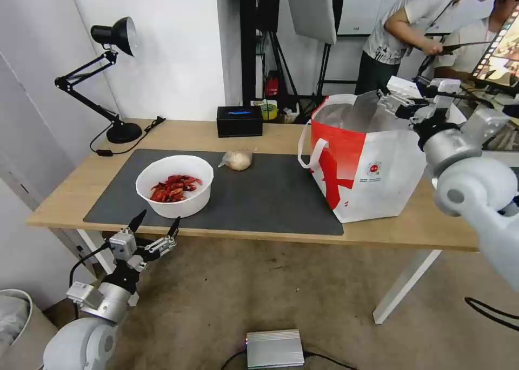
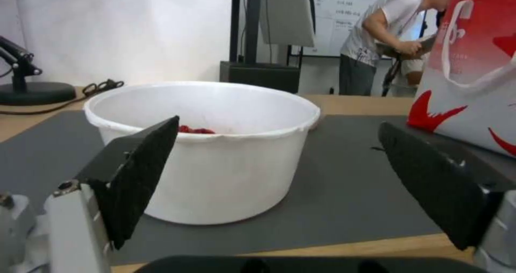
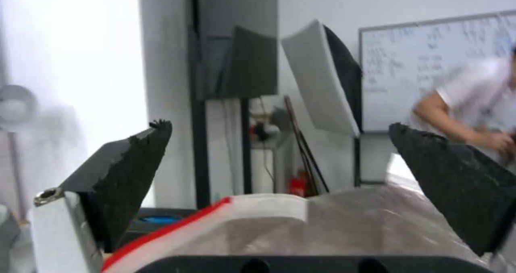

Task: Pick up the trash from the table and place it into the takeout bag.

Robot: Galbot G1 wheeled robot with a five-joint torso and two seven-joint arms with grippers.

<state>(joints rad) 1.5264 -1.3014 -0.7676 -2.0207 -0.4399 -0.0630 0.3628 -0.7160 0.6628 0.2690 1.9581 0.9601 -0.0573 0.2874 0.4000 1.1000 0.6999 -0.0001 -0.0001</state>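
Light-wood table (image 1: 70, 197) with a dark grey mat (image 1: 270, 197) across the middle of the head view; white wall behind, desk lamp (image 1: 111, 40) upper left, black box (image 1: 239, 121) at the table's back edge.

Trash on the mat: white bowl (image 1: 175, 185) of red scraps at centre left, beige knotted bag lump (image 1: 238, 160) just behind and to its right, apart from it. Red-and-white takeout bag (image 1: 367, 159) stands upright at centre right, mouth open, foil lining showing.

Left gripper (image 1: 154, 228) sits at lower left, just above the table's near edge, in front of the bowl, fingers spread wide, holding nothing. In the left wrist view the bowl (image 2: 215, 152) sits between and beyond the fingertips, not touched.

Right gripper (image 1: 397, 97) moves at upper right over the bag's mouth, fingers apart and empty (bag rim (image 3: 258, 212) right under it in the right wrist view).

Judgement: step in hand looks like moving the right gripper at the bag. Next move would call for bringing the left gripper forward, closing on the bowl's near wall or rim, keeping it level so scraps don't spill.
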